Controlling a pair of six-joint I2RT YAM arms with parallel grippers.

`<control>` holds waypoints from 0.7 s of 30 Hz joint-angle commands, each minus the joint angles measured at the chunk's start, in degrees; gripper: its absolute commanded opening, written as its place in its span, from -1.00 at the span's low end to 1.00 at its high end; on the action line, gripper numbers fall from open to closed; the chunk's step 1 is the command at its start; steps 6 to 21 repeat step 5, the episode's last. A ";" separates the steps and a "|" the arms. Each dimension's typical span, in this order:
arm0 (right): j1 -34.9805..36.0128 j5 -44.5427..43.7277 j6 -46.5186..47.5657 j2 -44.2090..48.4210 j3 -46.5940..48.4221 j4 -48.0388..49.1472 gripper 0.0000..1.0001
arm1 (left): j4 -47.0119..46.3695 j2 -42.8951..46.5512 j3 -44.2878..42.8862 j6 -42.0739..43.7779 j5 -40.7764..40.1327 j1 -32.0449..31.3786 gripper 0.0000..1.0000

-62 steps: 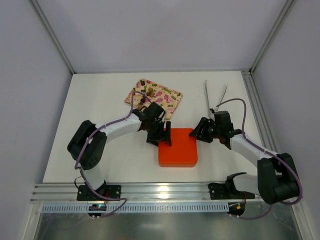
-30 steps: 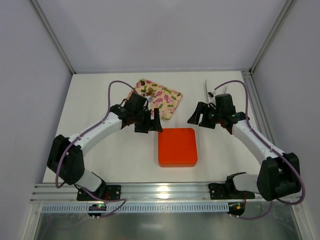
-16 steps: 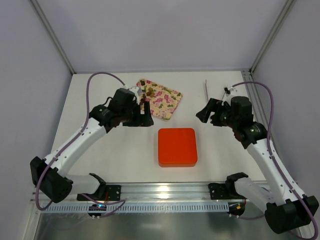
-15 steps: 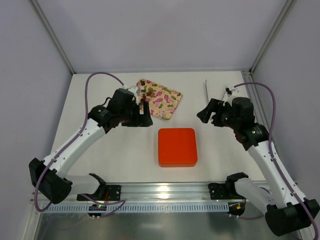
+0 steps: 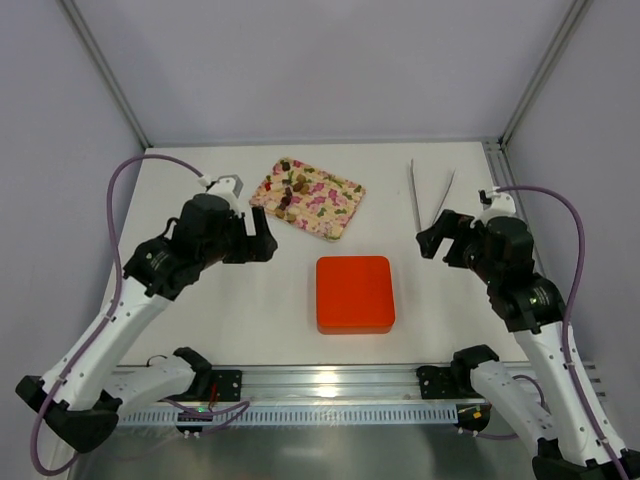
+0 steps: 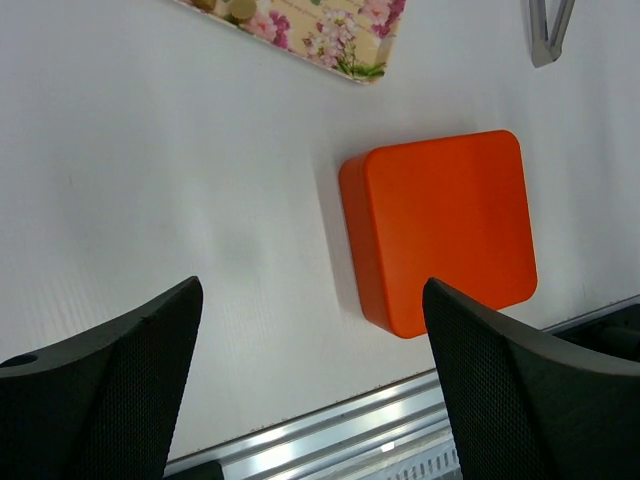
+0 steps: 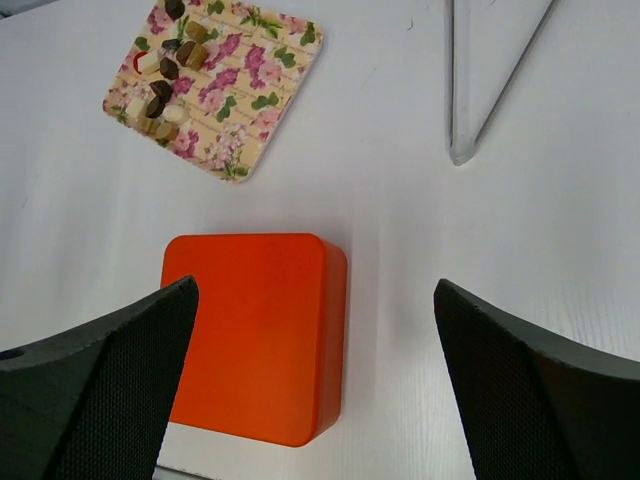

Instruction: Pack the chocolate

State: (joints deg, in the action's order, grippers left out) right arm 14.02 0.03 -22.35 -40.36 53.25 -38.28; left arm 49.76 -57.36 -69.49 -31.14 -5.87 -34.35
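The chocolate (image 5: 288, 192) is a cluster of dark brown and tan lumps on the left part of the pink floral tray (image 5: 335, 205), also seen as the chocolate (image 7: 165, 75) in the right wrist view. The orange box (image 5: 354, 294) sits shut under its lid in the middle of the table. My left gripper (image 5: 258, 240) hovers open, left of the box and near the tray's front. My right gripper (image 5: 436, 236) hovers open to the right of the box. Neither holds anything. The left wrist view shows the box (image 6: 440, 225) beyond open jaws (image 6: 312, 288); the right wrist view shows the box (image 7: 250, 335) likewise (image 7: 315, 287).
Metal tongs (image 5: 430, 195) lie at the back right, beyond my right gripper, seen too as tongs (image 7: 480, 80). An aluminium rail (image 5: 320, 380) runs along the table's near edge. White walls close in the table on three sides.
Both arms have drawn back and up from the orange box, the left one to the left, the right one to the right. Both sets of jaws stand wider apart.
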 commanded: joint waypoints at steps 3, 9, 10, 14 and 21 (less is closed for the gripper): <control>0.22 -1.96 1.78 0.19 0.97 0.75 0.99 | 0.95 -0.03 0.68 -0.33 -2.31 0.33 0.77; 0.22 -2.84 1.35 0.10 1.15 1.36 0.99 | 0.95 -0.20 0.68 -0.07 -2.31 0.33 0.77; 0.22 -2.84 1.35 0.10 1.15 1.36 0.99 | 0.95 -0.20 0.68 -0.07 -2.31 0.33 0.77; 0.22 -2.84 1.35 0.10 1.15 1.36 0.99 | 0.95 -0.20 0.68 -0.07 -2.31 0.33 0.77; 0.22 -2.84 1.35 0.10 1.15 1.36 0.99 | 0.95 -0.20 0.68 -0.07 -2.31 0.33 0.77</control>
